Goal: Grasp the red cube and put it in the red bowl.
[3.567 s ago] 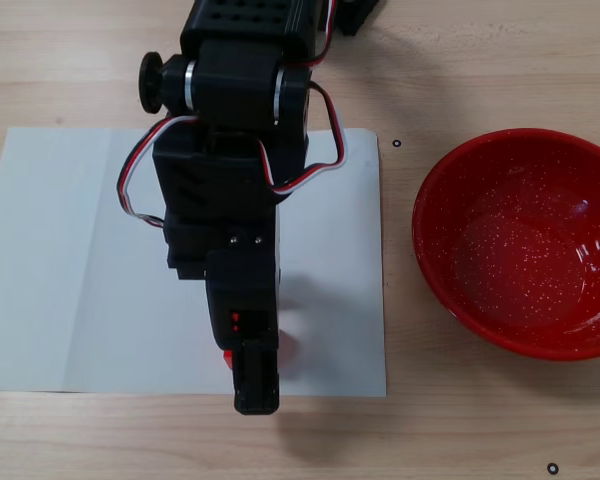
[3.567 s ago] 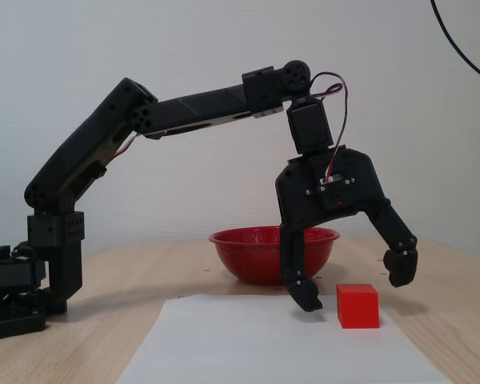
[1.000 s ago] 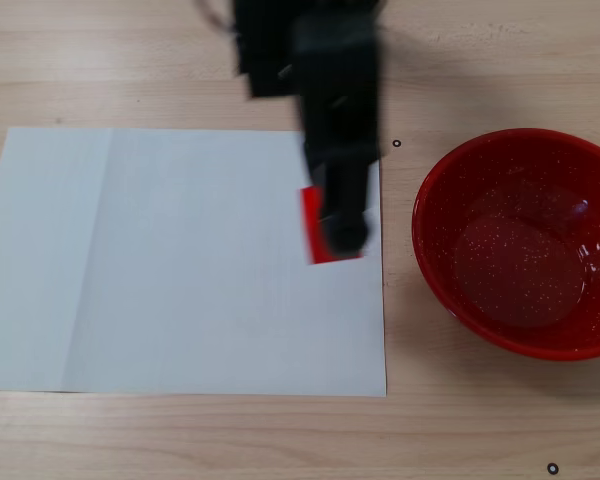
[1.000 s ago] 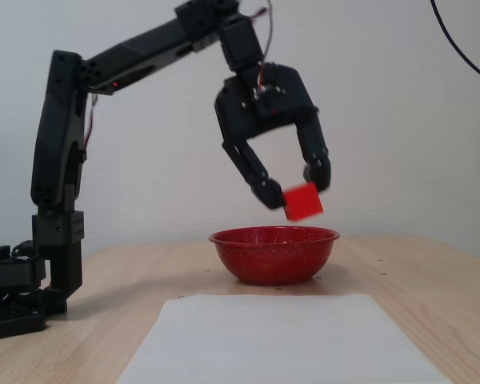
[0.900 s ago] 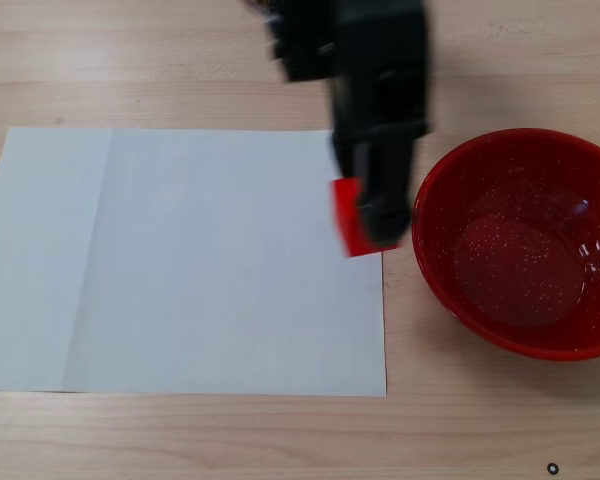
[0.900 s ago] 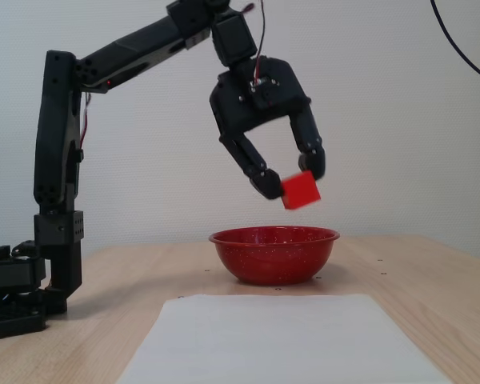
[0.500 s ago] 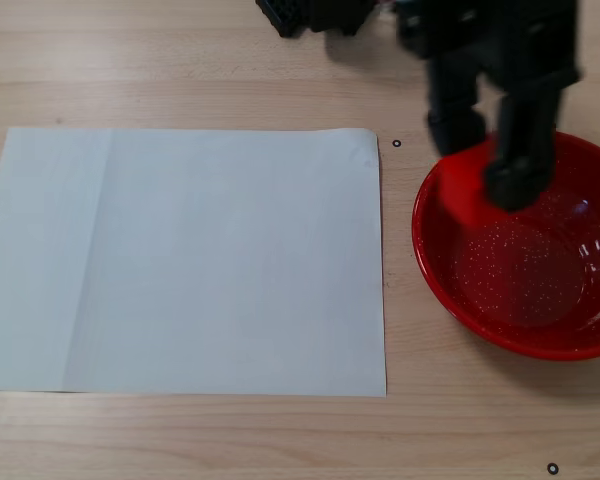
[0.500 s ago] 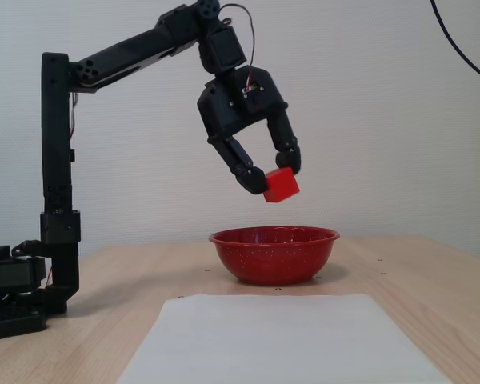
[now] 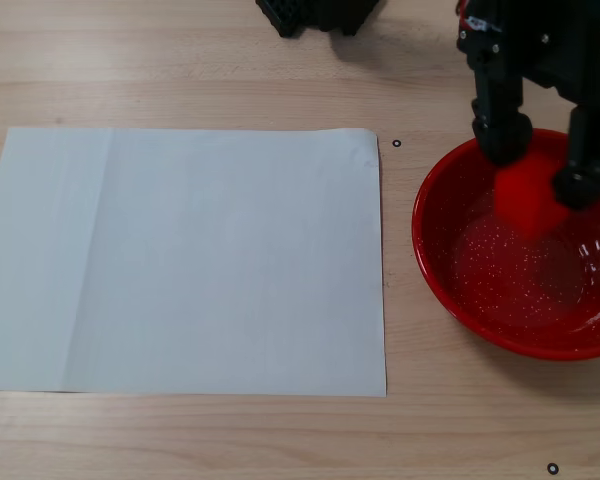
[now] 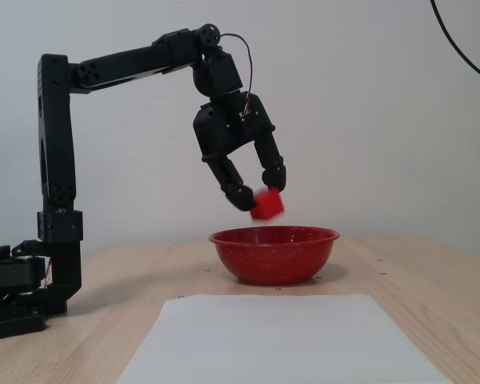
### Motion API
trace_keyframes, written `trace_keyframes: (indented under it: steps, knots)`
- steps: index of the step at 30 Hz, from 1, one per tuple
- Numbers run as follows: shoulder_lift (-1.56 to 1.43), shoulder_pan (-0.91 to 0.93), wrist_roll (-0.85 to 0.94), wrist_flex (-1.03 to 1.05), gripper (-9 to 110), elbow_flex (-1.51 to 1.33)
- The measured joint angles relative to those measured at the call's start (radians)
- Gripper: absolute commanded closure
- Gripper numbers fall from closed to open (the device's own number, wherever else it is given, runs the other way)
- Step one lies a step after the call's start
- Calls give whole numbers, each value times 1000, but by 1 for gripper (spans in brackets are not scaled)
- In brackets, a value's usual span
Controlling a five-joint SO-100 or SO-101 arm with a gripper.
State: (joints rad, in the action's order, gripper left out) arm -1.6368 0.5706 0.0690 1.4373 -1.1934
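Observation:
The red bowl (image 9: 510, 300) stands on the wooden table at the right of the top-down fixed view; in the side fixed view the red bowl (image 10: 274, 258) sits mid-table. My gripper (image 9: 540, 165) hangs over the bowl's far half with its fingers spread, open. The red cube (image 9: 526, 200) shows as a blurred red patch between and below the fingers, over the bowl's inside. From the side, the gripper (image 10: 258, 192) is sharp while the red cube (image 10: 266, 206) is smeared just under the fingertips, a little above the bowl's rim, free of both fingers.
A white paper sheet (image 9: 180, 260) covers the table left of the bowl and lies in front of it from the side (image 10: 280, 340). The arm's base (image 10: 20, 296) stands at the far left. Small black dot marks (image 9: 396, 143) spot the wood.
The arm swung the cube from above the paper to over the bowl and lowered a little. The fingers have spread and the cube has slipped below the fingertips.

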Motion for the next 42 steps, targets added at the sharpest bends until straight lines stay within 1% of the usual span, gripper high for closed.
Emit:
trace_keyframes:
  steps: [4,8,15,19,24,31,36,42]
  knots:
    - [8,2,0,0,72,0]
    - [9,12,0,0,75,2]
    - [9,8,14,0,89,3]
    - [9,-17,15,2,101,6]
    - [9,-40,15,2,101,6]
    - [-15,-126,31,-25,101,-5]
    - [-138,-178,35,-46,101,-101]
    - [-236,-272,14,-135,101,-241]
